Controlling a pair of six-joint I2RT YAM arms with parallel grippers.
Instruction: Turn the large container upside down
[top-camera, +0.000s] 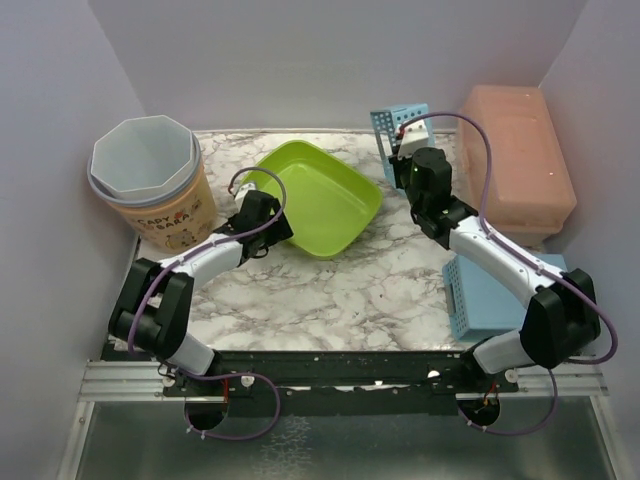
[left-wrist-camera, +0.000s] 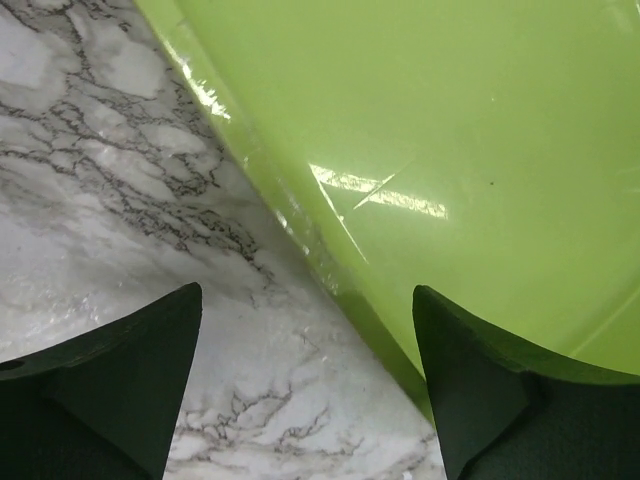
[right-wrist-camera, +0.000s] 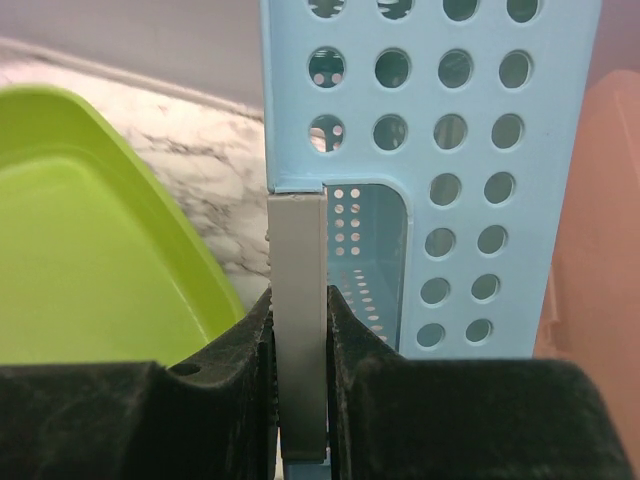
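- The left gripper (left-wrist-camera: 310, 400) is released, jaws wide; one dark finger (left-wrist-camera: 120, 385) is over the marble, the other over the lime-green square dish (left-wrist-camera: 450, 130), with the dish's rim running between them.
- The right gripper (right-wrist-camera: 300, 380) is clenched on a grey strip (right-wrist-camera: 300, 290) at the edge of a light-blue perforated basket (right-wrist-camera: 470, 130); the basket stands on edge near the back wall, just beside the dish's far-right corner.
- A salmon-pink, oblong box sits in the back right corner, closed face up, just beside the held basket.
- A blue perforated tray (top-camera: 485, 295) lies flat at the right edge; an octagonal tub (top-camera: 150, 180) stands upright at back left.
- The white marble-patterned tabletop (top-camera: 340, 290) is veined grey; pale walls (top-camera: 300, 60) enclose three sides.
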